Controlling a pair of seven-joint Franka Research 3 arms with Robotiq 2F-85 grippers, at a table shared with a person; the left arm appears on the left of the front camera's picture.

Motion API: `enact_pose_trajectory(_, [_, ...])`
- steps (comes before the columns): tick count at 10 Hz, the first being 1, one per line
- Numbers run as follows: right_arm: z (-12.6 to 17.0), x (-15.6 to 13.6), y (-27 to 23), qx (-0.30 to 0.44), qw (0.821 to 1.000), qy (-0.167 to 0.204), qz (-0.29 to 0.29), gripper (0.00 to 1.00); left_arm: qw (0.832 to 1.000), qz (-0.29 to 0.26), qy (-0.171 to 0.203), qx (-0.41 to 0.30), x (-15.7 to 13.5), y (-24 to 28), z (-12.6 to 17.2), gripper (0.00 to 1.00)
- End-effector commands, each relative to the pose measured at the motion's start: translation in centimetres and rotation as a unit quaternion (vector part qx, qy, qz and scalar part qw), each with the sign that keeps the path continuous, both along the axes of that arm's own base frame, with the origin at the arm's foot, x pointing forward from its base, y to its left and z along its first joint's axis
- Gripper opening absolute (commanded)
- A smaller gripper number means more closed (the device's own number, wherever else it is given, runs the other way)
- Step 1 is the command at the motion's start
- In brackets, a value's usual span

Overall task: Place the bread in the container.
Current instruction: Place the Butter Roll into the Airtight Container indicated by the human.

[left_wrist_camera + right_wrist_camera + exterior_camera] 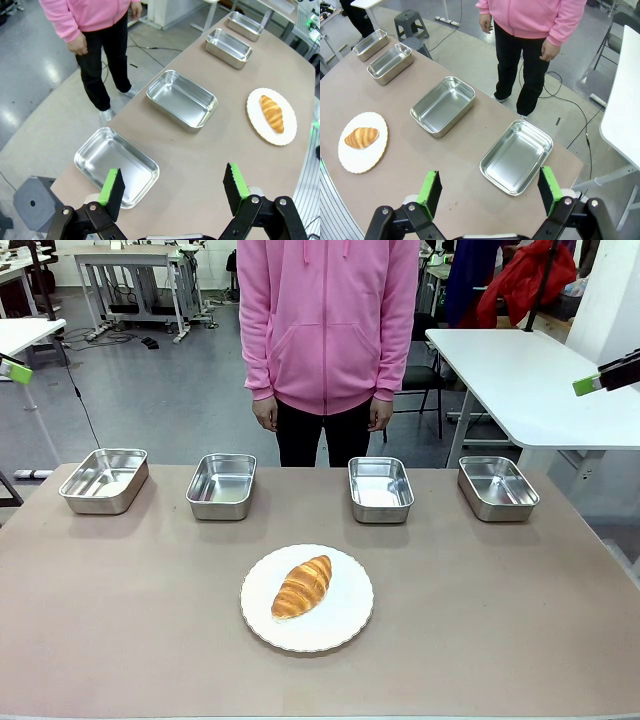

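pickup not begun: the bread (302,586) lies on the white plate (345,625), four empty steel pans (381,510) in a row at its 12 o'clock, left gripper (172,175) and right gripper (490,175) both wide open, empty and high, so one must next descend astride the loaf.

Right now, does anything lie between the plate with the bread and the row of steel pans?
No. In the front view, only bare tabletop separates the plate holding the bread from the four pans.

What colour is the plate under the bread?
White; the plate shows best in the front view.
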State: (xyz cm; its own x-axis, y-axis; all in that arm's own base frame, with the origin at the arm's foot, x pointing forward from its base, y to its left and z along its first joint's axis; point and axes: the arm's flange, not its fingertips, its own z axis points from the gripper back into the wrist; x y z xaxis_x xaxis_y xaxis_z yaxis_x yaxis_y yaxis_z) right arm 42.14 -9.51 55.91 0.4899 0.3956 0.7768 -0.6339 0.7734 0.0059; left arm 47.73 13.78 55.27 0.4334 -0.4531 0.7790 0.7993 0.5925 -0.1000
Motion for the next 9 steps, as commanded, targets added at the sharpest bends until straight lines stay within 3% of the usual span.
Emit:
enact_pose_trajectory(1, [-0.04, 0.12, -0.03, 0.009, 1.0, -0.005, 0.003, 1.0, 1.0, -0.003, -0.002, 0.0, -0.06, -0.03, 0.17, 1.0])
enact_pose_trajectory(9, [-0.04, 0.12, -0.03, 0.009, 1.0, -0.005, 0.003, 1.0, 1.0, -0.003, -0.002, 0.0, -0.06, -0.03, 0.17, 1.0])
